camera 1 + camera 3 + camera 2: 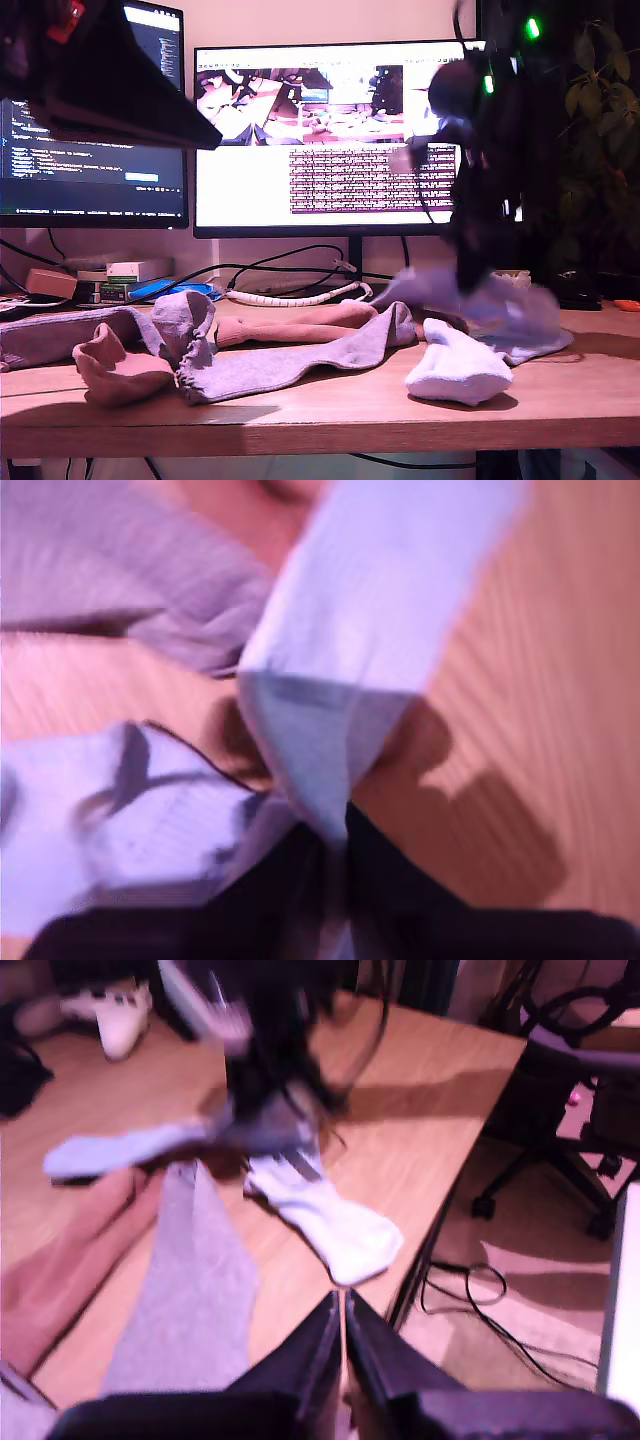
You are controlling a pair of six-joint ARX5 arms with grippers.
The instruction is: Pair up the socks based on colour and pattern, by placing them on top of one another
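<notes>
Monitors (pixel 330 130) glow behind a wooden tabletop (pixel 330 425) strewn with socks. My second gripper (pixel 335 830) has its fingers pinched tight on a pale sock (pixel 505 305), which hangs blurred at the exterior view's right with its tail trailing on the wood. Its mate (pixel 455 372) lies flat just beside it, nearer the front edge. My first gripper (pixel 343 1345) hangs high with its fingers pressed together on nothing. A grey sock (pixel 290 362) and a pink sock (pixel 300 325) lie mid-table, close to the mate.

I judge the step to be laying the held sock on its mate. Carry it directly over the mate, lower it until the fabric drapes lengthwise along it, and only then let go. Keep the tail clear of the grey sock.
</notes>
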